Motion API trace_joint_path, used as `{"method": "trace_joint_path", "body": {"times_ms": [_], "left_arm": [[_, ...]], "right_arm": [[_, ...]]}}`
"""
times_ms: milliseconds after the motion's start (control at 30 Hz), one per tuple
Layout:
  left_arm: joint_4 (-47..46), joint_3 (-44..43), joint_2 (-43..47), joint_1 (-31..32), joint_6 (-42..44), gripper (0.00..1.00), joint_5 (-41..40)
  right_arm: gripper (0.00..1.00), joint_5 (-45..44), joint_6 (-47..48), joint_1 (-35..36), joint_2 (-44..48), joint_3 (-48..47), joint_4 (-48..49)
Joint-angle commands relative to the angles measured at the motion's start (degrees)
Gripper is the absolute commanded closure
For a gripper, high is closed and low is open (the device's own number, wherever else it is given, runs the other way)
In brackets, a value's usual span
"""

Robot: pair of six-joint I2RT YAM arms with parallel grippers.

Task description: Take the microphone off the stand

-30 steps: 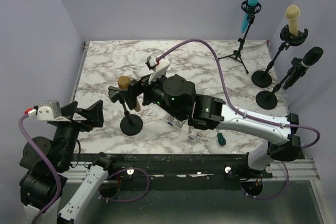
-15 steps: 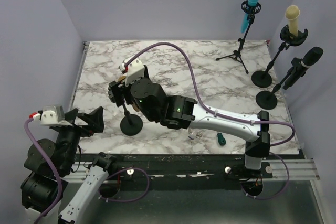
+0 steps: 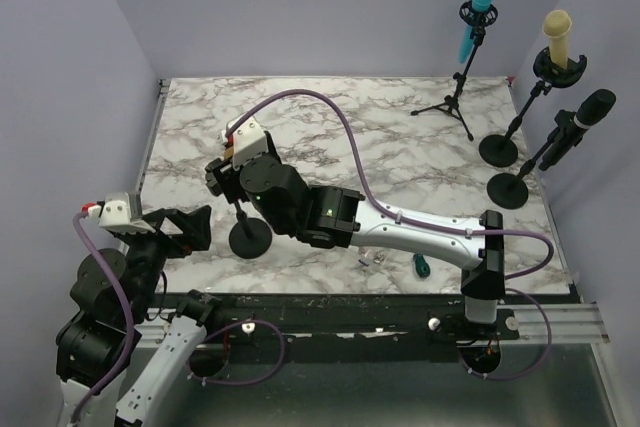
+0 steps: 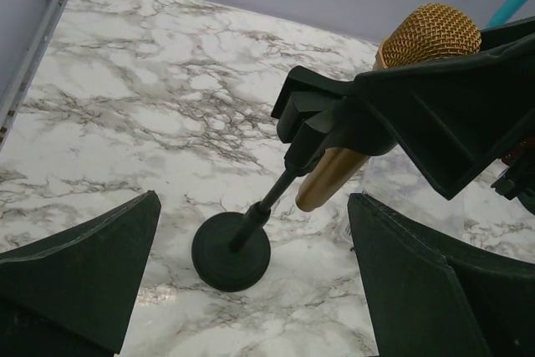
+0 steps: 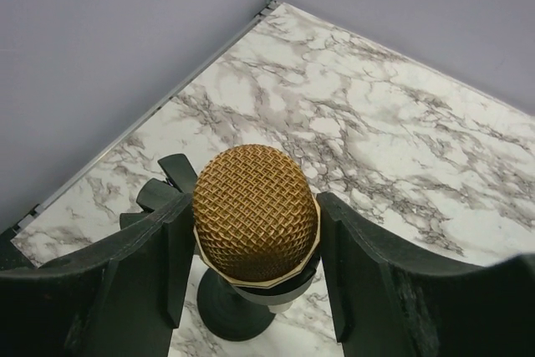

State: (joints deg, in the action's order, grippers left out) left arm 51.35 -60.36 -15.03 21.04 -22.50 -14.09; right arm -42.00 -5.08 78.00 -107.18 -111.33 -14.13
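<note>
- Marble table (image 3: 400,147), near left: gold microphone (image 4: 426,35) is clipped in stand (image 4: 231,252).
- It is flanked closely by right gripper (image 5: 255,206), grip unclear; left gripper (image 3: 197,227) is open.
- Toppling could be caused by a sideways pull.

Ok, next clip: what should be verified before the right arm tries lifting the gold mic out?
1. Right gripper straddles the microphone head: ok.
2. Its fingers firmly clamped on the head: cannot tell.
3. Microphone seated in the clip, stand upright: ok.
4. Left gripper bracing the stand base: not ok, it is open and not touching the base.
5. Other stands well away from the lift: ok.
</note>
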Motion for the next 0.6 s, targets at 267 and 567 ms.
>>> {"method": "trace_joint_path", "body": {"times_ms": [267,567], "left_arm": [[-6.1,2.5,-5.2,0.1,2.2,0.01,16.8],[-10.2,1.3,-10.7,0.1,2.8,0.01,20.7]], "right_arm": [[0.99,7.7,1.9,-5.0,1.5,4.5,1.9],[0.99,39.1,-0.3,-15.3,6.5,6.7,-1.9]]}}
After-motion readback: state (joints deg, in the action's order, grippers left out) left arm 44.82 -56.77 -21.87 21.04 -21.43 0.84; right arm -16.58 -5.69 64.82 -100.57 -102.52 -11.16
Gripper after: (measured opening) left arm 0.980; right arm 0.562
